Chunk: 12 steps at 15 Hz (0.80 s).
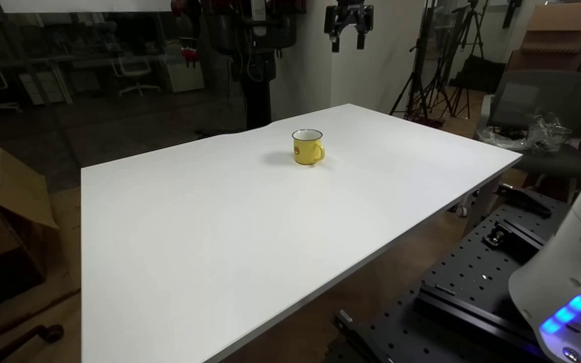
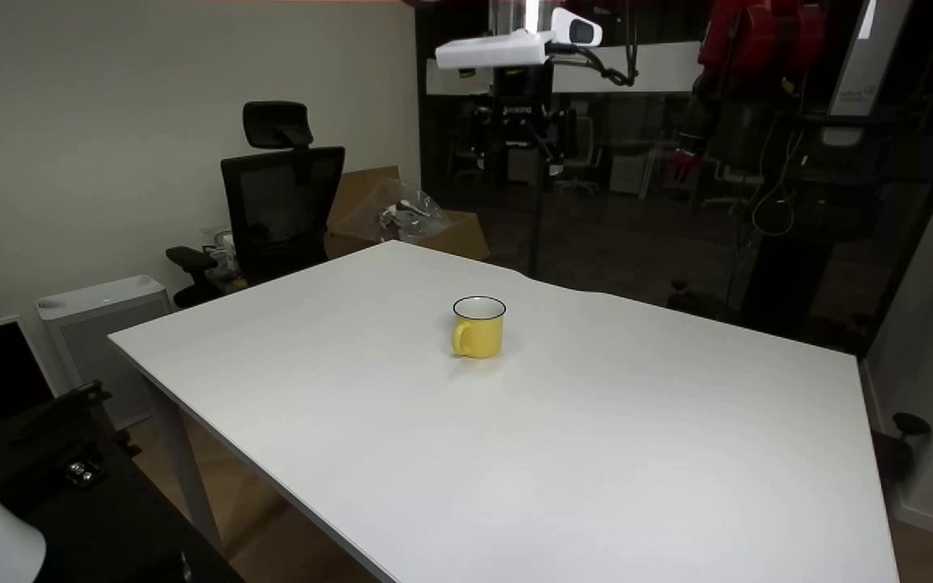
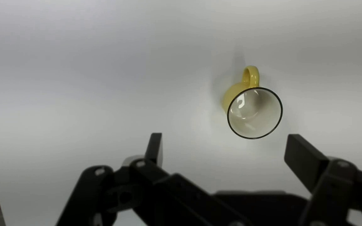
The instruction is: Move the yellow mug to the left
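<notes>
The yellow mug stands upright on the white table in both exterior views [image 1: 307, 152] [image 2: 483, 336]. It has a pale inside, a dark rim and a side handle. In the wrist view the mug [image 3: 233, 95] is right of centre, seen from above, its handle pointing to the top. Its inside looks empty. My gripper [image 3: 225, 147] is open with nothing between its fingers. The mug lies beyond the fingertips, nearer the right finger in that view. Both exterior views show the gripper [image 1: 348, 44] [image 2: 519, 162] high above the table, well apart from the mug.
The white table [image 1: 194, 242] bears the mug. A black perforated base [image 1: 452, 262] carries the arm beside the table's edge. Another robot with red parts [image 2: 758, 40] stands behind the far edge. An office chair [image 2: 284, 202] and a cardboard box [image 2: 458, 235] stand past another edge.
</notes>
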Available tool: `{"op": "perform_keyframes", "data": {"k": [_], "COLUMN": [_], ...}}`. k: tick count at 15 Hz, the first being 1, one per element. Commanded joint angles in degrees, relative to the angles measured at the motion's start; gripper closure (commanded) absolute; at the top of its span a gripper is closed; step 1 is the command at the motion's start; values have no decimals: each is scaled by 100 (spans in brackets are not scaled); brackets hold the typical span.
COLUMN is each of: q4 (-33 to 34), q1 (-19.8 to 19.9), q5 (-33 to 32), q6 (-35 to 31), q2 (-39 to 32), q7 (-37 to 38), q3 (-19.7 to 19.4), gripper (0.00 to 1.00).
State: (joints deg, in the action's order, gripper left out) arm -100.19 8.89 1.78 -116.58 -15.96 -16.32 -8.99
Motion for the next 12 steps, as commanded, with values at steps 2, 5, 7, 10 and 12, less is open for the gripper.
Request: {"op": "perform_keyframes", "data": {"k": [2, 5, 7, 10, 12], "q4": [430, 545, 544, 762, 864], "q1": [47, 36, 90, -106, -254], "q5": [-200, -234, -226, -439, -545], "q6": [116, 50, 64, 75, 91], "q2": [-585, -864, -774, -1081, -1324], "q7": [86, 97, 71, 49, 10], "q3": [238, 304, 290, 421, 597], "gripper": [0, 0, 0, 0, 0]}}
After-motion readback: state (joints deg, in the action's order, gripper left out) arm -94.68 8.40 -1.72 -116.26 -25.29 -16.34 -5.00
